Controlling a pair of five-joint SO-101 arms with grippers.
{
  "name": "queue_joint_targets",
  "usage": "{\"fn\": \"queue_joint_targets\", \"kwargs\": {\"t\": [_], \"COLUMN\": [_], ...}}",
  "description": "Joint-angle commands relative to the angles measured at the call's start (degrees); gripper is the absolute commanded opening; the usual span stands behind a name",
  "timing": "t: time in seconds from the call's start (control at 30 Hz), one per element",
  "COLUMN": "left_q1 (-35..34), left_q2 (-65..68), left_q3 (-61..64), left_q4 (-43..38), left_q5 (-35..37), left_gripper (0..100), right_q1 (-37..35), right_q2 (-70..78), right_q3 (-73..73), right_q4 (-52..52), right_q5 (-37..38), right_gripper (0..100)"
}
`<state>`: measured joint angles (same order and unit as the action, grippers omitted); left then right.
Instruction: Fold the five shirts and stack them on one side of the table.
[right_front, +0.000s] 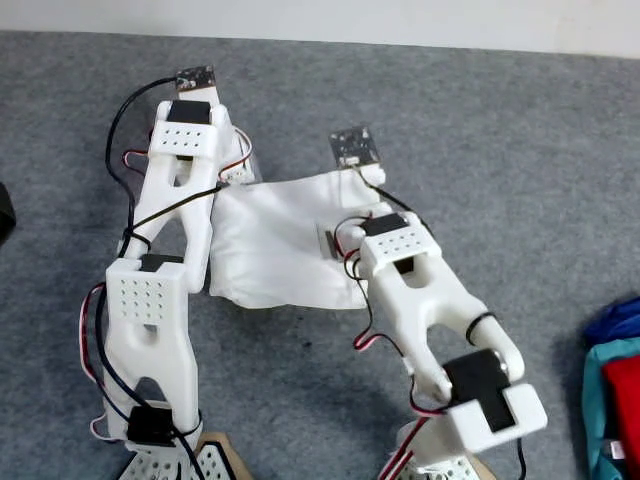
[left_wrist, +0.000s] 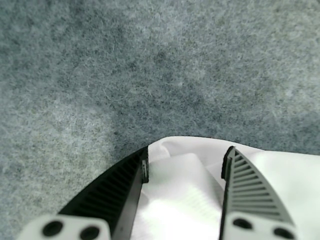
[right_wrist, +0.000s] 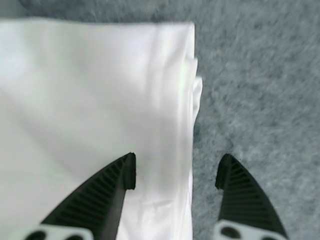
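Observation:
A white shirt (right_front: 280, 245) lies partly folded on the grey felt table between the two arms. My left gripper (right_front: 236, 168) is at the shirt's far left corner. In the left wrist view it (left_wrist: 187, 154) is open, its fingers (left_wrist: 125, 187) straddling a folded white corner (left_wrist: 180, 195). My right gripper (right_front: 372, 176) is at the shirt's right side edge. The right wrist view shows it (right_wrist: 178, 161) open above the shirt's side edge (right_wrist: 185, 100), one finger over the cloth and the other over the felt.
Coloured shirts, blue, teal and red (right_front: 615, 385), are piled at the table's right edge. A dark object (right_front: 5, 212) pokes in at the left edge. Bare grey felt (right_front: 500, 130) surrounds the white shirt.

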<state>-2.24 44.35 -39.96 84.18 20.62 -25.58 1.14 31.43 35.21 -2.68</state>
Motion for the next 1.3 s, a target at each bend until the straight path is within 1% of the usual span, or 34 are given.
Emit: {"fn": "queue_joint_targets", "kwargs": {"t": [0.0,0.1,0.2,0.37,0.43,0.53,0.63,0.8,0.83,0.93,1.03,1.17,1.27], "left_q1": [0.4,0.3,0.3,0.3,0.3,0.3,0.2,0.2,0.2,0.1,-0.8,-2.1,-2.9], "left_q2": [-2.6,-2.6,-2.6,-2.6,-2.6,-2.6,-2.6,-2.6,-2.6,-2.6,-2.6,-2.7,-2.7], "left_q3": [-1.7,-1.7,-1.7,-1.7,-1.7,-1.7,-1.7,-1.7,-1.7,-1.7,-1.7,-2.0,-2.1], "left_q4": [-0.2,0.0,0.0,0.0,0.0,-0.1,0.0,0.0,0.0,0.0,-0.4,-0.4,-0.6], "left_q5": [0.4,0.5,0.5,0.5,0.5,0.5,0.6,0.6,0.6,0.8,0.9,1.0,1.1], "left_gripper": [25,25,25,25,25,25,25,25,25,25,25,25,25], "right_q1": [-1.7,-1.8,-1.7,-2.0,-2.9,-4.7,-4.7,-4.2,-4.2,-4.2,-3.7,-0.2,4.5], "right_q2": [3.8,7.9,10.6,14.2,15.5,17.8,20.3,23.1,23.2,23.2,23.1,21.8,17.0], "right_q3": [-4.2,-7.7,-11.1,-15.2,-17.5,-21.0,-24.7,-28.8,-28.9,-28.8,-29.2,-29.8,-29.7], "right_q4": [0.1,0.7,4.4,7.4,9.5,12.3,15.2,17.3,17.3,17.4,19.7,21.8,22.8], "right_q5": [0.4,1.8,1.9,1.9,2.0,2.1,2.1,1.8,1.9,2.0,1.6,1.1,-2.5], "right_gripper": [26.3,26.3,26.3,25.9,24.5,21.1,17.3,0.0,1.4,0.7,0.8,0.8,0.8]}}
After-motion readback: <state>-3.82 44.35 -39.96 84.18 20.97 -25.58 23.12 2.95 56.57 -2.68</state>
